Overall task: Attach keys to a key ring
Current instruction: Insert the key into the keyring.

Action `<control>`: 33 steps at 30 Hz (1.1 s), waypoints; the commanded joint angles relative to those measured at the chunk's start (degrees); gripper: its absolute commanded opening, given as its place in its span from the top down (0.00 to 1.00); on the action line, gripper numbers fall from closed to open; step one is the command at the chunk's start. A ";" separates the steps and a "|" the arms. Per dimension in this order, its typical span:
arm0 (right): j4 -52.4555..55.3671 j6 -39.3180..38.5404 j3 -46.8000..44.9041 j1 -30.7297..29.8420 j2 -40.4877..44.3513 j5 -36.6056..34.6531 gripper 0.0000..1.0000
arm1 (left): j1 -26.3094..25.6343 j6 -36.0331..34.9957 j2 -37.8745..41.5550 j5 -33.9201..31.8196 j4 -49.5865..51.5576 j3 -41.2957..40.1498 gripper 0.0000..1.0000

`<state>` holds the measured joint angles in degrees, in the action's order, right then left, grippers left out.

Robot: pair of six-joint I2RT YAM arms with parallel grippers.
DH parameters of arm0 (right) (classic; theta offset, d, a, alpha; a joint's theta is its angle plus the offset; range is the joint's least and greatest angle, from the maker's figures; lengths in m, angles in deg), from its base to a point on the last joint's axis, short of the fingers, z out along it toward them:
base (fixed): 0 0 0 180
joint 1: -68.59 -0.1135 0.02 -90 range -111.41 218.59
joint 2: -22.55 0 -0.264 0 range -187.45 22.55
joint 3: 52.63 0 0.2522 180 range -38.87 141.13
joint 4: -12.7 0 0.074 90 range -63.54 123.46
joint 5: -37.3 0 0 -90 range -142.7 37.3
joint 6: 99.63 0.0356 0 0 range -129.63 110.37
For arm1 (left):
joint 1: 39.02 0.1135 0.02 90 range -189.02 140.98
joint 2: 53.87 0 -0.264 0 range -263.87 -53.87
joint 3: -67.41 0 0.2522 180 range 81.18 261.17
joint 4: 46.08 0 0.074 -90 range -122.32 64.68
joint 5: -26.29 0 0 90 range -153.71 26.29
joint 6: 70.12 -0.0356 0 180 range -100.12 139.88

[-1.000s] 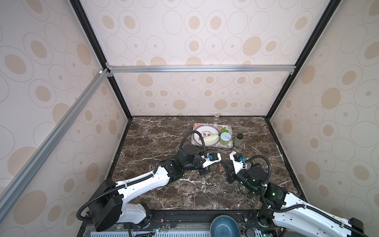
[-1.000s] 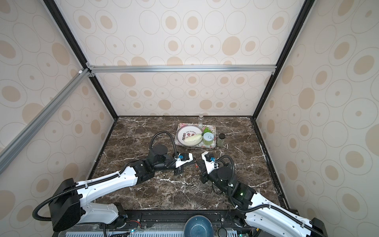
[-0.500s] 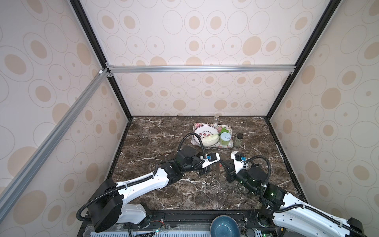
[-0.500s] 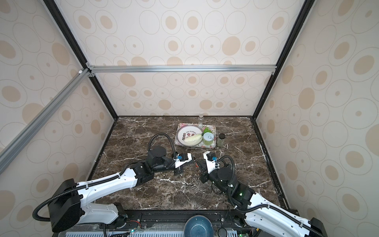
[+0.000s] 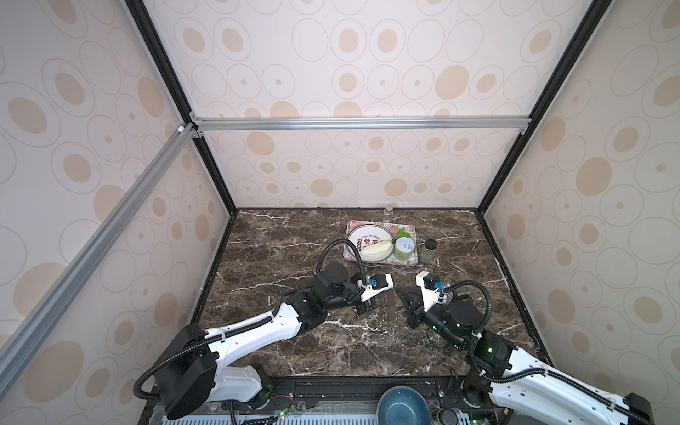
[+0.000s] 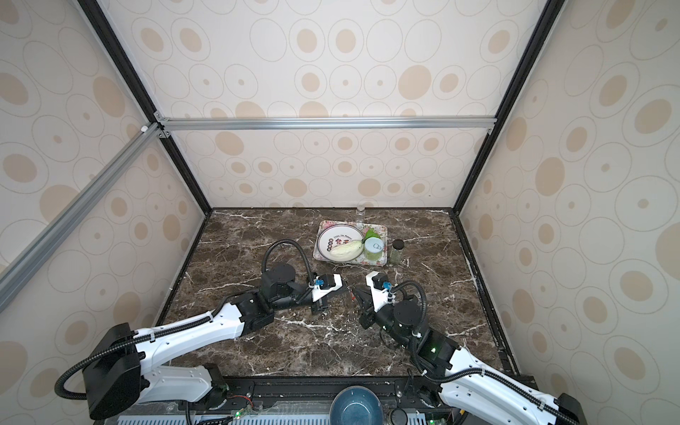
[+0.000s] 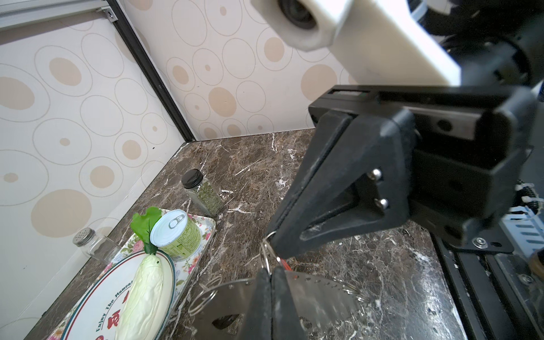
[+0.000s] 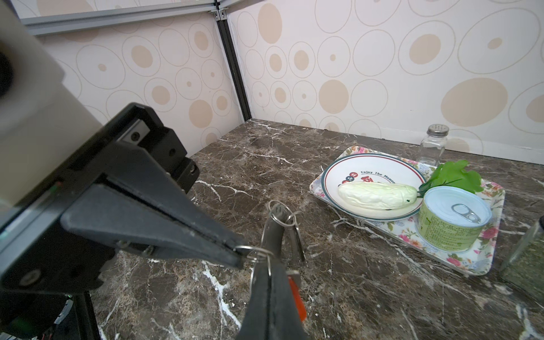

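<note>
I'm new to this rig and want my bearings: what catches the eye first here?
In the middle, two black grippers meet tip to tip: the left gripper clamps a thin wire ring in front of the flat grey crescent metal piece, while the right gripper grips a thin metal ring near the red plastic tag. Toward the back wall, a flowered tray holds a green can and a pale vegetable.

A robot test cell in a lab, dressed up to pass for a kitchen. Boxed in by flat wall panels (image 5: 368, 73) papered with beige ovals, framed by black posts (image 5: 173, 84) and braced with bare aluminium rails (image 5: 360, 123). Fitted with a pair of white robot arms (image 5: 254, 331) mounted along the front edge of a marble-look tabletop (image 5: 294, 239) (kitchen props only: floral tray (image 5: 411, 232), plate (image 5: 364, 235), tin can (image 5: 404, 249), spice jar (image 5: 429, 252), shaker (image 5: 388, 210)).
</note>
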<state>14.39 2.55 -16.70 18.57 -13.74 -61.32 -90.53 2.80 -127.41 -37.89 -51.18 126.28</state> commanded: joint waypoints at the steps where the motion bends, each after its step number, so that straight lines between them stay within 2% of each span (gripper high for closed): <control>1: -0.62 -1.06 -1.15 0.80 0.44 -0.75 1.00 | -0.76 0.97 2.59 1.87 -4.04 0.16 1.00; 4: -0.55 -1.37 -1.08 0.80 0.26 -0.51 1.00 | -0.79 1.04 2.96 1.63 -4.35 -0.20 1.00; 8: -0.16 -1.72 -0.99 0.80 0.56 -0.77 0.86 | -0.75 1.09 3.31 1.48 -4.93 -0.67 1.00; 10: 0.07 -2.00 -1.17 0.76 1.08 -1.30 0.78 | -0.79 1.16 3.62 -0.69 -5.33 -1.04 1.00; 13: 0.28 -2.19 -1.60 0.80 2.07 -2.90 0.73 | -0.71 1.23 4.12 -1.94 -6.18 -1.73 1.00; 22: 0.58 -2.30 -3.31 0.76 4.81 -9.27 0.72 | -0.70 1.48 5.67 -3.32 -7.73 -3.12 1.00; 28: -2.83 -2.08 -5.32 0.87 3.79 -19.04 0.73 | -0.69 1.26 6.43 -3.15 -8.76 -3.92 1.00; 30: -4.69 -2.88 -5.77 0.86 2.30 -18.25 0.74 | -0.68 1.26 6.56 -3.27 -8.88 -4.01 1.00; 33: -2.72 -3.77 -4.24 0.89 0.53 -13.13 0.74 | -0.69 1.26 6.72 -3.42 -8.98 -4.10 1.00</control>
<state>12.62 0.17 -21.53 19.16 -12.17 -76.27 -90.68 3.82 -122.23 -41.15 -56.75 121.93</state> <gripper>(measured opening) 0.262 0.050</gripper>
